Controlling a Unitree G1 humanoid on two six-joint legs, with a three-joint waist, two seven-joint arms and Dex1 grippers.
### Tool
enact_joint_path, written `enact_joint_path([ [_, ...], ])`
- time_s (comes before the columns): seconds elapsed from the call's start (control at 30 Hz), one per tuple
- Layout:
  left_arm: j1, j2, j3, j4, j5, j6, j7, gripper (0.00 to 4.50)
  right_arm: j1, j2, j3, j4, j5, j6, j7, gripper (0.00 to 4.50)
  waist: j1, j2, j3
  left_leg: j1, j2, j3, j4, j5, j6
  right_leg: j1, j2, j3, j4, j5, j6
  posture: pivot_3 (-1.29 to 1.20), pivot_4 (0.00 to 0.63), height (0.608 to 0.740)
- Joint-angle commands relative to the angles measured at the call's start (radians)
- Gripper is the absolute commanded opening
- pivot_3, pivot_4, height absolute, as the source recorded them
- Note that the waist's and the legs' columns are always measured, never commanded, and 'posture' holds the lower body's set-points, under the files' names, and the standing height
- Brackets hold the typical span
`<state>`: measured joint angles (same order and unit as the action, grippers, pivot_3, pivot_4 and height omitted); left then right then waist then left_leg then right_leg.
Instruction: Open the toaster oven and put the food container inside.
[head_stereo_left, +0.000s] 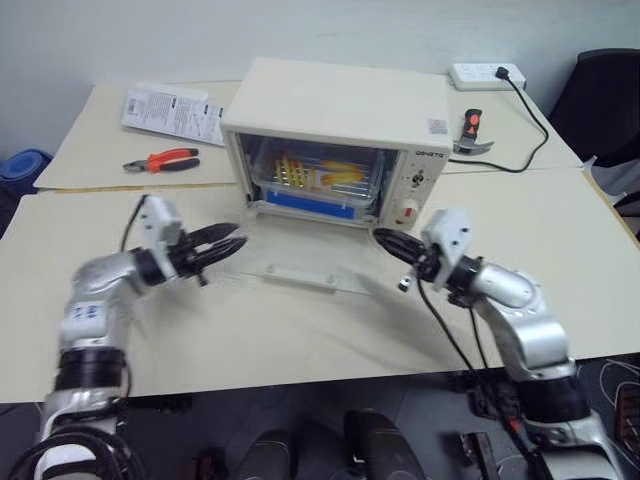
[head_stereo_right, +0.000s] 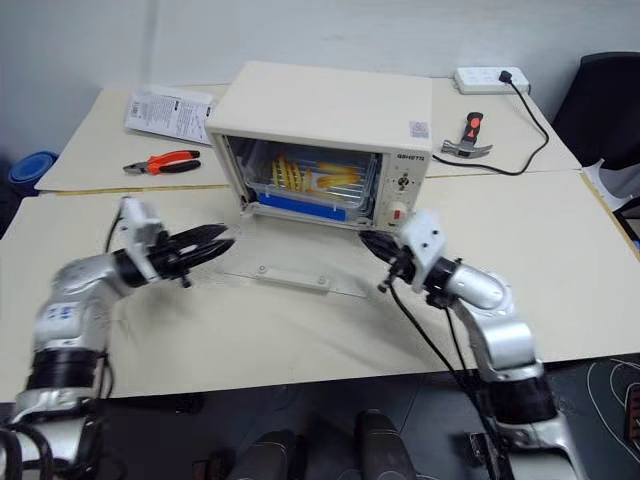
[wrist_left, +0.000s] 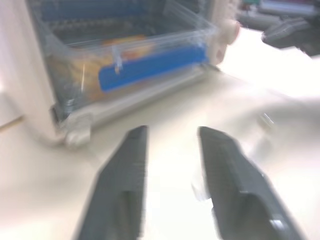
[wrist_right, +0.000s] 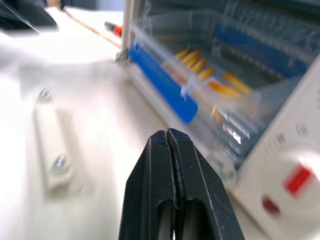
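The cream-white toaster oven (head_stereo_left: 340, 100) stands mid-table with its glass door (head_stereo_left: 300, 262) dropped flat on the table, handle (wrist_right: 50, 145) up. The food container (head_stereo_left: 315, 180), clear with a blue clip strip and yellow sticks, sits inside on the rack; it also shows in the wrist views (wrist_left: 150, 65) (wrist_right: 200, 85). My left gripper (head_stereo_left: 235, 243) hovers open and empty by the door's left corner, its fingers (wrist_left: 125, 175) apart. My right gripper (head_stereo_left: 380, 238) is shut and empty in front of the oven's knob panel, its tip (wrist_right: 167, 132) pointing at the container.
Orange pliers (head_stereo_left: 165, 160) and a printed leaflet (head_stereo_left: 175, 112) lie back left. A hammer (head_stereo_left: 472, 135) and a power strip (head_stereo_left: 487, 73) with a black cable lie back right. A black chair (head_stereo_left: 610, 90) stands past the table's right edge.
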<state>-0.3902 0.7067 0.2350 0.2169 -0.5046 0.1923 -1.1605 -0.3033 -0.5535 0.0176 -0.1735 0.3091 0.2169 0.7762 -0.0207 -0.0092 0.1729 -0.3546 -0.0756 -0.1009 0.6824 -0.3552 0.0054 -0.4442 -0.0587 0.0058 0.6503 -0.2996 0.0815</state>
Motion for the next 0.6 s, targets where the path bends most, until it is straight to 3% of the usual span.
enact_joint_path([
  [0.03,0.079,0.128,0.083,-0.058,-0.101,0.022,-0.219,3.02,0.062,-0.085,0.003,0.112,-0.049,-0.094,0.112,0.0,0.006,0.0,0.0,0.0,0.0,0.0,0.0,0.0,0.0,0.0,0.0,0.0,0.0,0.0,0.0,0.0,0.15,0.74],
  [0.2,0.104,0.177,0.091,-0.101,-0.147,0.077,-0.278,4.46,0.023,-0.059,0.069,0.299,-0.106,-0.236,0.186,0.0,0.017,0.002,0.001,0.001,0.0,0.001,0.0,0.0,0.001,0.0,-0.001,0.001,0.0,0.0,0.0,0.0,0.15,0.74],
  [0.37,0.115,0.157,0.116,-0.139,-0.175,0.111,-0.241,4.46,-0.04,0.05,0.058,0.353,-0.062,-0.329,0.2,0.0,0.011,0.002,0.001,0.001,0.001,0.001,-0.001,0.0,0.0,-0.001,0.001,0.001,0.001,0.0,0.0,0.0,0.15,0.74],
  [0.6,0.198,0.096,0.187,-0.179,-0.144,0.076,-0.082,4.46,-0.114,0.187,-0.078,0.31,0.098,-0.398,0.139,0.0,0.004,0.002,0.001,0.001,0.001,0.001,-0.001,0.0,0.0,-0.001,0.001,0.0,0.001,0.0,0.0,0.0,0.15,0.74],
])
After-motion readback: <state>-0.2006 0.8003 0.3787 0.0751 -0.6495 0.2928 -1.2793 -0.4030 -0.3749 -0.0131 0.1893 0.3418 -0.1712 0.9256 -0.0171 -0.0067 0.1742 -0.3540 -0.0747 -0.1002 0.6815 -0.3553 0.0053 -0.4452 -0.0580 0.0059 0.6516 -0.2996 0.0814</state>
